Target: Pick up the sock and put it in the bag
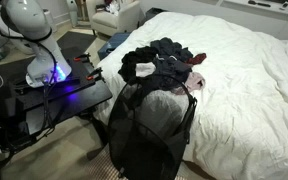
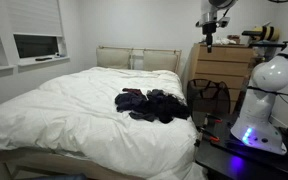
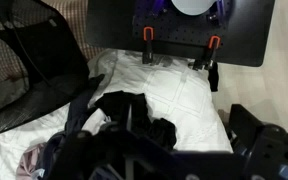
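Note:
The black mesh bag (image 1: 144,135) stands upright at the bedside, against the mattress edge; it also shows in an exterior view (image 2: 210,97) and at the left of the wrist view (image 3: 24,75). I cannot make out the sock in any view; it may be hidden in the heap of dark clothes (image 1: 162,60). My gripper (image 2: 209,42) hangs high above the bag and the bed. In the wrist view its dark, blurred fingers (image 3: 169,145) stand wide apart with nothing between them.
The heap of dark clothes (image 2: 149,103) (image 3: 134,115) lies on the white bed (image 1: 244,90) near the bag. A white-and-pink garment (image 1: 196,82) (image 3: 29,160) lies beside the heap. A larger white cloth (image 1: 160,104) shows through the mesh. The robot base (image 1: 39,45) sits on a black table (image 1: 59,100).

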`<state>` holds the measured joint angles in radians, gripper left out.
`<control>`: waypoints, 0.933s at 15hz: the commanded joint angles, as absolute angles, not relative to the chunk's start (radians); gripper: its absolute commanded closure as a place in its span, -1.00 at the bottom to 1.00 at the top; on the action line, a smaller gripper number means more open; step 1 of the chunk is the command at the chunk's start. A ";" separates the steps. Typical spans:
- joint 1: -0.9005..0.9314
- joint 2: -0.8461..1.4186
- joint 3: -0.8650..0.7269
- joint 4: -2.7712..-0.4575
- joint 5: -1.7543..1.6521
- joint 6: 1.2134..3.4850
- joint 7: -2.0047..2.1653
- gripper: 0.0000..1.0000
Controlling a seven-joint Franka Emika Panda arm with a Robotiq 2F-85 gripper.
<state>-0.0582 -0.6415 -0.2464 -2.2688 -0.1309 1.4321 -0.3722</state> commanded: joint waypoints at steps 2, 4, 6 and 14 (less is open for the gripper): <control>-0.062 -0.640 -0.244 -2.267 -0.129 1.430 -0.374 -1.00; -0.062 -0.640 -0.244 -2.267 -0.129 1.430 -0.374 -1.00; -0.062 -0.621 -0.246 -2.262 -0.129 1.437 -0.370 -1.00; -0.078 -0.469 -0.249 -2.279 -0.179 1.674 -0.368 -1.00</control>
<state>-0.0607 -0.5411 -0.2507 -2.2769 -0.1494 1.5900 -0.3685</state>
